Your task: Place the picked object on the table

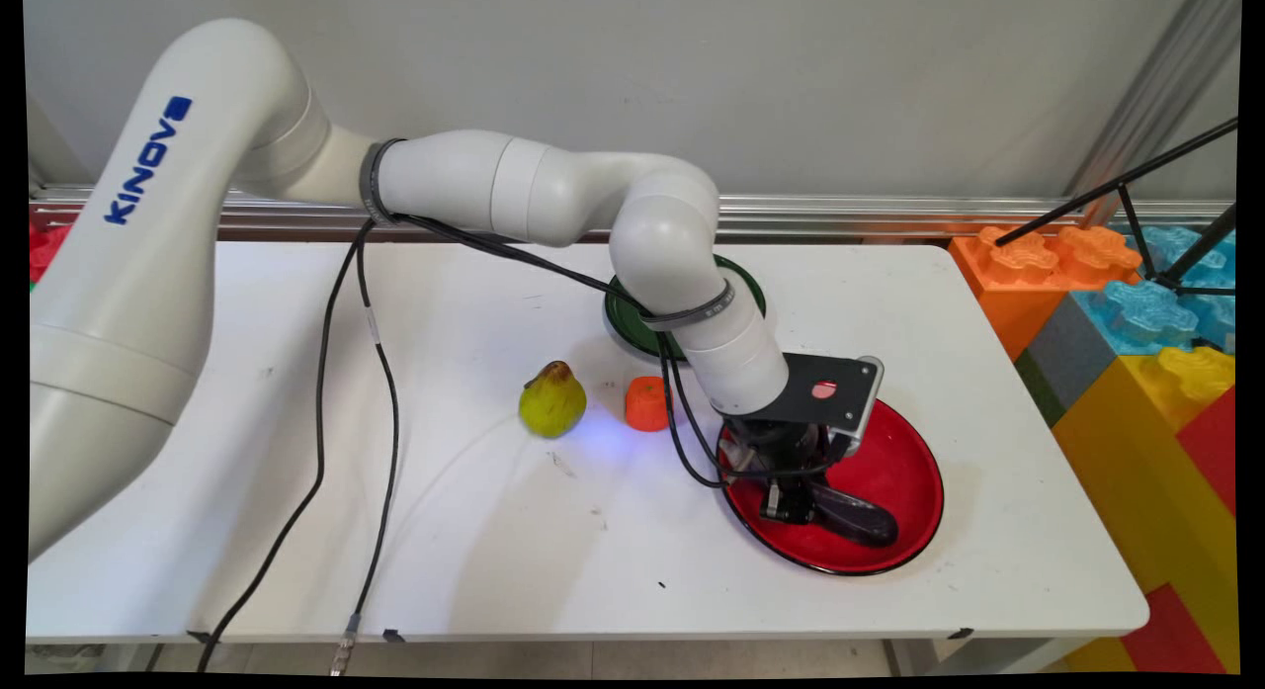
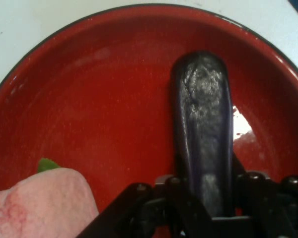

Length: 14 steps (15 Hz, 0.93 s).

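Observation:
A dark purple eggplant (image 2: 203, 114) lies in the red plate (image 2: 89, 99), its free end pointing away from the hand. My gripper (image 2: 208, 198) is down in the plate with a finger close against each side of the eggplant's near end, shut on it. In the main view the gripper (image 1: 796, 506) stands low over the red plate (image 1: 904, 467) at the table's right, and the eggplant (image 1: 858, 519) sticks out to its right. A pink thing with a green leaf (image 2: 39, 203) lies in the plate beside the hand; the hand hides it in the main view.
A yellow-green pear (image 1: 551, 400) and a small orange piece (image 1: 647, 403) sit left of the red plate. A dark green plate (image 1: 629, 323) lies behind the arm. Big coloured toy blocks (image 1: 1137, 313) and black tripod legs (image 1: 1137, 190) stand off the right edge. Black cables (image 1: 380, 373) hang over the left half.

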{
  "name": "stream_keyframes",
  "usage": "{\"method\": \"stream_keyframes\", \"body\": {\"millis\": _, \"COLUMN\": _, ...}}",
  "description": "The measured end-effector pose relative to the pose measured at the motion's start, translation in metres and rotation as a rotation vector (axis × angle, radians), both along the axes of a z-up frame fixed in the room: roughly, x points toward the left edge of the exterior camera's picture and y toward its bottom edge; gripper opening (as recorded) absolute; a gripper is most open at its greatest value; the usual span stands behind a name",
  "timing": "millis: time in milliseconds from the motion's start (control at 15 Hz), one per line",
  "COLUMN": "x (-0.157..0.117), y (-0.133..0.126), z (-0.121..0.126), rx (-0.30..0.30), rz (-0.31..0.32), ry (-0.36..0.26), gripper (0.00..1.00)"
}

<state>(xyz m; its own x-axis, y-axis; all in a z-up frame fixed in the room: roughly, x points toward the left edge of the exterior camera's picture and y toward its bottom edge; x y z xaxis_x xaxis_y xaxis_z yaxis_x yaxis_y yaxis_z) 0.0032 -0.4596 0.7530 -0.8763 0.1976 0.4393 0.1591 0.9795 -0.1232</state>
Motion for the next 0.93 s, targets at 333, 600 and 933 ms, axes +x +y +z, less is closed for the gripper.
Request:
{"method": "stream_keyframes", "body": {"millis": 333, "x": -0.003, "y": -0.001, "z": 0.012, "rx": -0.003, "rz": -0.010, "ry": 0.011, "gripper": 0.00}}
{"method": "stream_keyframes", "body": {"millis": 600, "x": -0.008, "y": -0.001, "z": 0.040, "rx": -0.011, "rz": -0.018, "ry": 0.038, "gripper": 0.00}}
{"method": "stream_keyframes", "body": {"millis": 933, "x": -0.002, "y": 0.007, "z": 0.095, "rx": 0.008, "rz": 0.057, "ry": 0.073, "gripper": 0.00}}
